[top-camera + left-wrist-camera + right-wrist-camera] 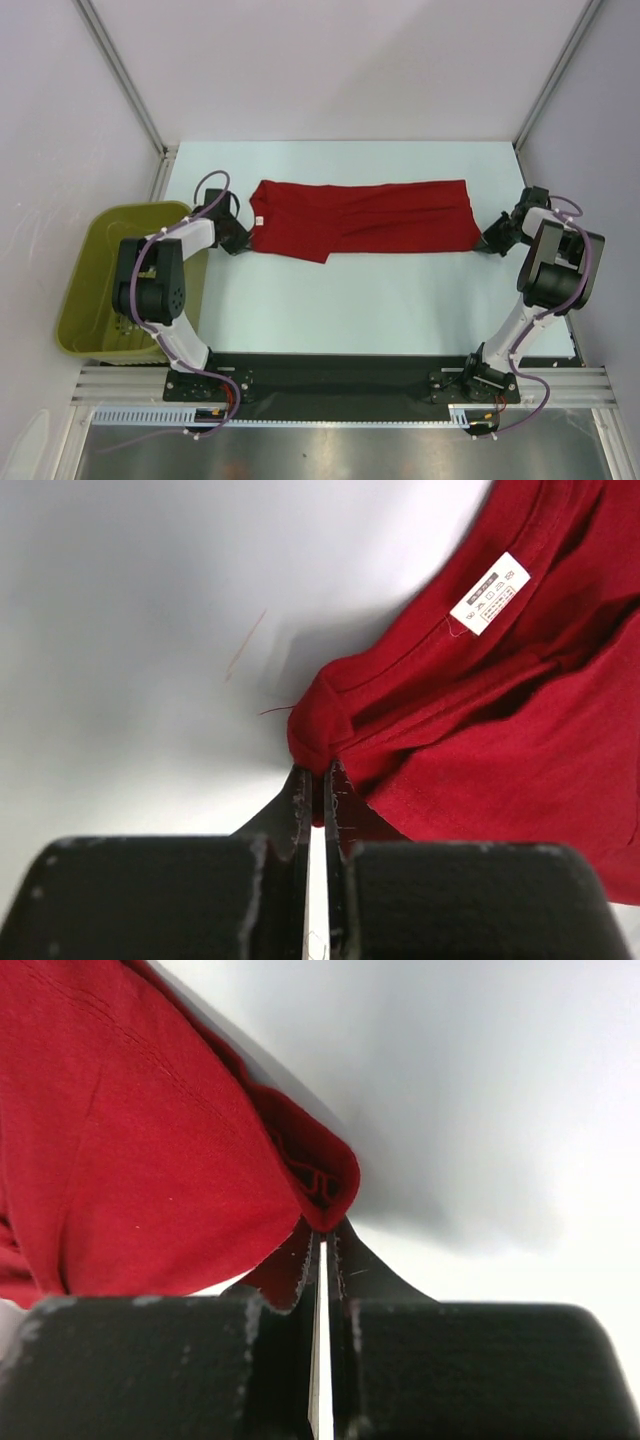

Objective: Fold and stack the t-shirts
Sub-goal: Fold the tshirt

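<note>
A red t-shirt (365, 218) lies folded lengthwise into a long band across the far half of the white table (340, 300). My left gripper (240, 238) is shut on its left end; the left wrist view shows the jaws pinching a bunched fold of the shirt (420, 720) near the collar, with the white label (490, 592) beyond. My right gripper (488, 240) is shut on the right end; in the right wrist view the jaws clamp the layered edge of the shirt (150, 1150).
An olive-green bin (82, 290) stands off the table's left edge beside the left arm. Metal frame posts (125, 75) rise at the back corners. A loose red thread (245, 645) lies on the table near the left gripper.
</note>
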Robot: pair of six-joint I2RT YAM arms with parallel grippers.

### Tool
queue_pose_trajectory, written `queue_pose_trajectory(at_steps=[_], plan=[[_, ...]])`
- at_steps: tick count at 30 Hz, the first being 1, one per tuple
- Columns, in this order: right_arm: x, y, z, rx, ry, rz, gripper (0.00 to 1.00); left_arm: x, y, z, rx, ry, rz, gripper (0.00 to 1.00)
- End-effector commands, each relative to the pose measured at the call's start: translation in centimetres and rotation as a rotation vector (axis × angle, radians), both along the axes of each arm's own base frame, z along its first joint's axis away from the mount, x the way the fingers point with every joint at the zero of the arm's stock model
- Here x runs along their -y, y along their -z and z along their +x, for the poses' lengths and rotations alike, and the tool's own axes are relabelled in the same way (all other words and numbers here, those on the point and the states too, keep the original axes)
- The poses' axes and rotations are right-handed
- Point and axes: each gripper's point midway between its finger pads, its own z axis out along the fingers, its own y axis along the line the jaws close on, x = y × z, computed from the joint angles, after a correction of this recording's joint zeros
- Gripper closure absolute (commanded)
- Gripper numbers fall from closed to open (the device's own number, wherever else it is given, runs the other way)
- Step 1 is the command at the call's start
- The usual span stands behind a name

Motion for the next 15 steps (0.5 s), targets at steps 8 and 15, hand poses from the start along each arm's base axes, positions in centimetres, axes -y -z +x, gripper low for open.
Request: queue_pose_trajectory(at_steps=[8, 15], plan=[[1.9, -3.7, -5.7, -0.072, 0.007, -0.159, 0.57, 0.0, -4.8, -4.2, 0.077, 0.019, 0.054, 0.27], [-6.2, -11.4, -1.3, 0.239, -0.241, -0.158, 0.36, 3.3, -10.4, -4.8, 0.308, 0.279, 0.027, 0.26]])
